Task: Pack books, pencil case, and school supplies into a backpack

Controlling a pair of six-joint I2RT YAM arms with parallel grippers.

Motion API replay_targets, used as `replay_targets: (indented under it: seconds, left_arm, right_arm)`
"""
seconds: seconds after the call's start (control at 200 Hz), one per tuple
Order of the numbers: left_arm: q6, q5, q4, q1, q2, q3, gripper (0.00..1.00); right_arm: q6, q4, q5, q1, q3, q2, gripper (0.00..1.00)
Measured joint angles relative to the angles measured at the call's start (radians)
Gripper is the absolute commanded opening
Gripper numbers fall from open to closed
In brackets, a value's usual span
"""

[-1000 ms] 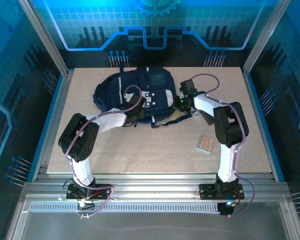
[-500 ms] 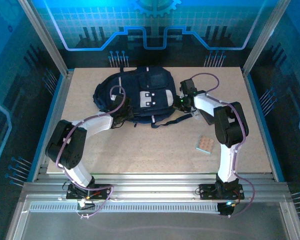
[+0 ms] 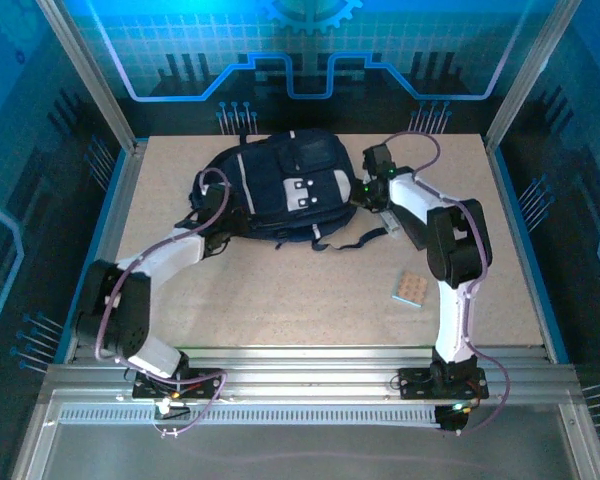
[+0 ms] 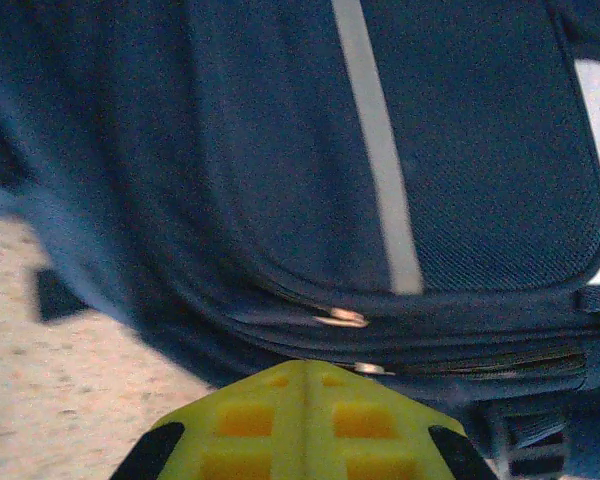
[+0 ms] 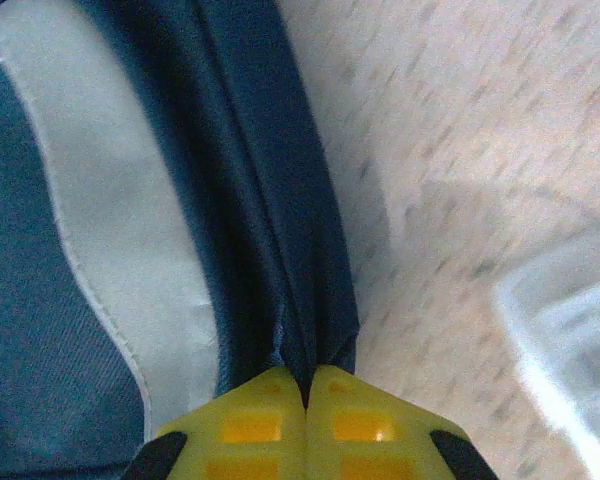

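Where the backpack lies: at the far middle of the table, flat, its front with the two small grey patches facing up.
Backpack, surface: dark navy fabric with a pale grey stripe running down it; closed zip lines along the near edge, with a metal zip pull lying on one of them.
Straps: a black strap trails from the bag's near right corner across the table.
Right gripper: at the bag's right edge; its yellow fingers are pressed together on a fold of the navy fabric, which runs up from between the tips beside a pale grey panel.
Left gripper: at the bag's left side; the yellow fingers meet with no gap, their tips just short of the zip lines, and I cannot tell whether they touch the fabric or pinch any of it.
Tan dotted pad: flat on the table, to the left of the right arm's elbow, well apart from the bag.
Pale blurred edge: on the table to the right of the pinched fold; too blurred to name.
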Motion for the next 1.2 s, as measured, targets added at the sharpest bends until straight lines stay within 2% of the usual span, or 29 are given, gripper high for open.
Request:
replay_targets:
  seconds: [0.065,0.165,0.235,0.28,0.33,0.38,0.425,0.53,0.66,0.78,0.976,1.136,1.201]
  left_arm:
    - [-0.001,0.004,-0.012,0.004,-0.051,-0.010,0.00]
    - [-0.017,0.009,-0.024,-0.056,-0.099,-0.025,0.00]
    - [-0.036,0.011,-0.027,-0.120,-0.103,-0.025,0.00]
    - [-0.051,0.016,-0.028,-0.159,-0.103,-0.025,0.00]
    - [-0.065,0.018,-0.026,-0.183,-0.103,-0.025,0.00]
    - [-0.082,0.018,-0.019,-0.188,-0.099,-0.025,0.00]
    - [-0.093,0.014,-0.007,-0.187,-0.089,-0.025,0.17]
    - [-0.104,-0.009,0.041,-0.191,-0.039,-0.022,0.46]
    - [-0.098,-0.050,0.042,-0.208,0.085,0.052,0.57]
    - [-0.075,-0.110,-0.004,-0.237,0.209,0.182,0.60]
    - [0.002,-0.257,-0.115,-0.294,0.376,0.401,0.60]
    - [0.074,-0.340,-0.193,-0.303,0.444,0.466,0.51]
    - [0.095,-0.357,-0.214,-0.302,0.458,0.471,0.44]
  right_arm:
    - [-0.007,-0.025,0.020,-0.022,0.086,0.050,0.00]
    - [-0.011,-0.063,0.028,-0.044,0.211,0.117,0.11]
    - [-0.014,-0.081,0.030,-0.045,0.230,0.121,0.32]
    - [-0.018,-0.088,0.042,-0.043,0.230,0.115,0.40]
    - [-0.014,-0.090,0.050,-0.042,0.218,0.100,0.46]
    - [-0.020,-0.075,0.042,-0.040,0.177,0.069,0.48]
    - [-0.016,-0.066,0.032,-0.034,0.125,0.028,0.48]
    - [-0.012,-0.056,0.006,-0.016,0.008,-0.086,0.50]
    - [-0.003,-0.037,-0.010,0.001,-0.092,-0.196,0.52]
    - [0.006,-0.021,-0.023,0.016,-0.163,-0.256,0.53]
    - [0.025,0.009,-0.055,0.027,-0.232,-0.264,0.53]
    - [0.030,0.017,-0.060,0.028,-0.263,-0.264,0.53]
    - [0.031,0.021,-0.059,0.028,-0.271,-0.266,0.53]
